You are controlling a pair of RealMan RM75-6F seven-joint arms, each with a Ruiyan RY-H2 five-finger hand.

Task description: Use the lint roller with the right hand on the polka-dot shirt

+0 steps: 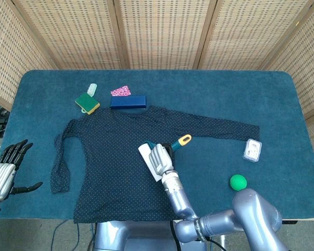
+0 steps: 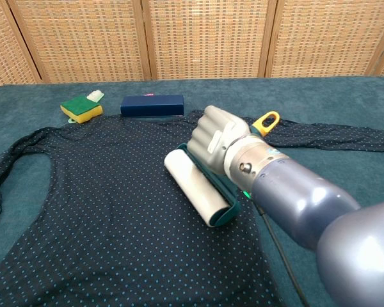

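From the head view I see the shirt spread flat on the table, neck toward the screen, one sleeve stretched out to the right. My right hand sits over the shirt's right half, fingers wrapped tight around the roller; the white drum lies on the fabric just left of the hand, and the yellow loop of the handle pokes out on the hand's far right side. My left hand hangs off the table's left edge, well away from the shirt, fingers spread and holding nothing. Beyond the shirt's collar lies a blue box, touching the fabric's edge or very nearly. Left of the box is a sponge, and just behind the box a pink scrap. Off the end of the long sleeve sits a small white case, and a green ball lies nearer me than that.

In the chest view the right hand is closed on the roller, whose drum rests flat on the shirt, slanting away from the hand. The blue box and sponge sit beyond the shirt. The left hand does not show here.
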